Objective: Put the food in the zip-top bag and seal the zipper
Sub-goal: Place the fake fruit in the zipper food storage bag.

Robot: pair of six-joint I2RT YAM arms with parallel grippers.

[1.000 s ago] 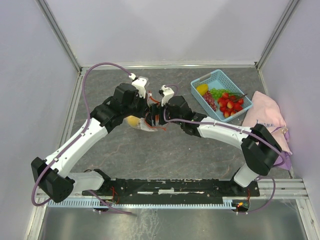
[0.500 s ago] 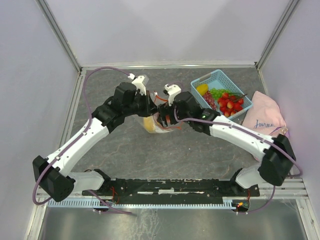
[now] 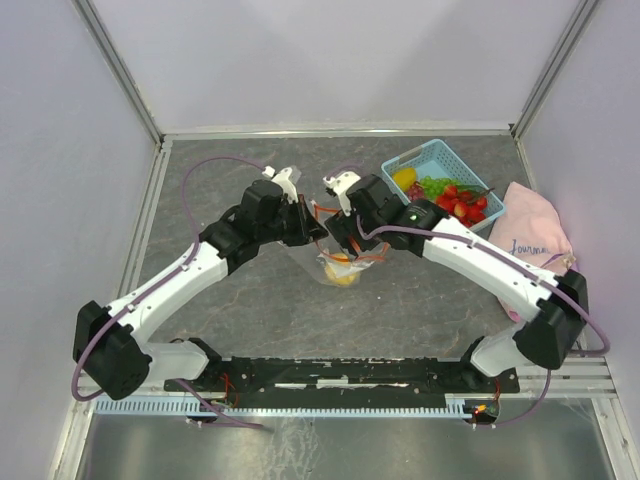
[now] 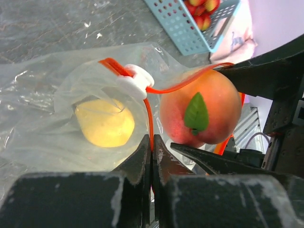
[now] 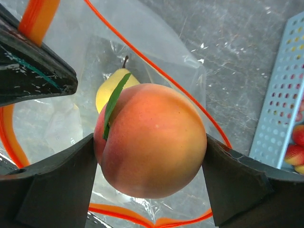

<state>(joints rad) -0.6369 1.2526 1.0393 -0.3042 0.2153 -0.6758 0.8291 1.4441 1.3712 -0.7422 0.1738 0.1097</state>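
Orange-pink peach (image 5: 152, 140) sits clamped between the right gripper's (image 5: 149, 159) fingers, poised over the open mouth of the bag (image 4: 42, 109), within the loop of the zipper (image 4: 149, 118). A yellow fruit (image 4: 104, 123) lies inside the bag. The left gripper (image 4: 152, 145) is closed on the zipper strip near the white slider (image 4: 134, 80), holding the mouth up. Step in hand: loading the peach. The next move likely calls for lowering it past the strip before release. More fruit lies in the basket (image 3: 408, 157); sealing is not yet begun.

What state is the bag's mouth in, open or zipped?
Open. The zipper strip spreads in a wide loop around the peach in the right hand; the left hand pinches one side.
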